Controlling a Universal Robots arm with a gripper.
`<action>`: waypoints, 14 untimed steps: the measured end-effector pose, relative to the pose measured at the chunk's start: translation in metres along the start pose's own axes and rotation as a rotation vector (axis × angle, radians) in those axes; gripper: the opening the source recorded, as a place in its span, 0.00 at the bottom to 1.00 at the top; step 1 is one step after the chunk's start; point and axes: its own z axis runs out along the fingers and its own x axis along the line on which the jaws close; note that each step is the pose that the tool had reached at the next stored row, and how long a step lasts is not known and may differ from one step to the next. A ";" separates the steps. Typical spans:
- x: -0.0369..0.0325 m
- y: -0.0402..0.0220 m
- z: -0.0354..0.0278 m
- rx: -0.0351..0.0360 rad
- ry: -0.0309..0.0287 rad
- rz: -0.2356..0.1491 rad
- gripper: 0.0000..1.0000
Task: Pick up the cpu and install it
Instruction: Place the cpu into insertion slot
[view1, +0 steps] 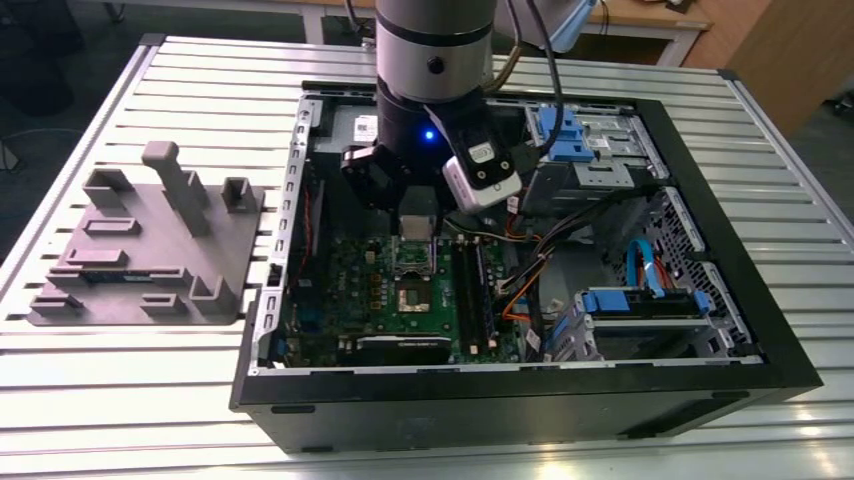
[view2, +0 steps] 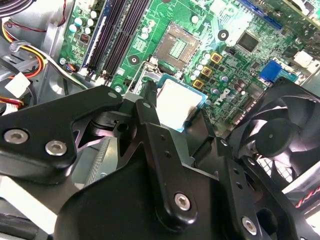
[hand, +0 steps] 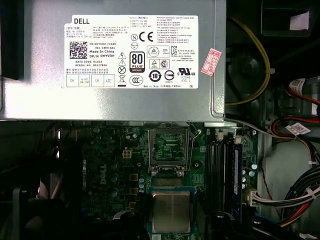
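Black metal forms the near wall of the open computer case (view1: 534, 395), which lies on a desk (view1: 120, 400) made of silver slats. Just past that wall, a green board (view1: 387, 305) lies flat on the bottom of the case. Near the middle of the board sits a square socket (view2: 175, 47), and it is open.

Right by the socket is the cpu (view2: 177, 102), a small flat square with a shiny grey top and a thin blue edge. It hangs a little above the board and does not sit in the socket. Two black fingers (view2: 150, 102) are closed on it, one on each side, and hold it level.

The fingers hang from a thick grey arm (view1: 430, 50) that comes straight down over the middle of the case. A round black fan (view2: 275, 135) sits close beside them.

Farther back, at the far end of the case, is a big grey box (hand: 115, 60) with a white label.

On the exterior view's left, a grey plastic stand (view1: 147, 250) rests on the desk, apart from the case.
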 end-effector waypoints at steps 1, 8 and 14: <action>0.0000 0.0000 0.0000 0.0001 0.0000 0.000 0.47; 0.0000 -0.0044 0.0055 0.0000 0.0000 0.000 0.47; 0.0001 -0.0068 0.0163 -0.0001 0.0003 -0.006 0.47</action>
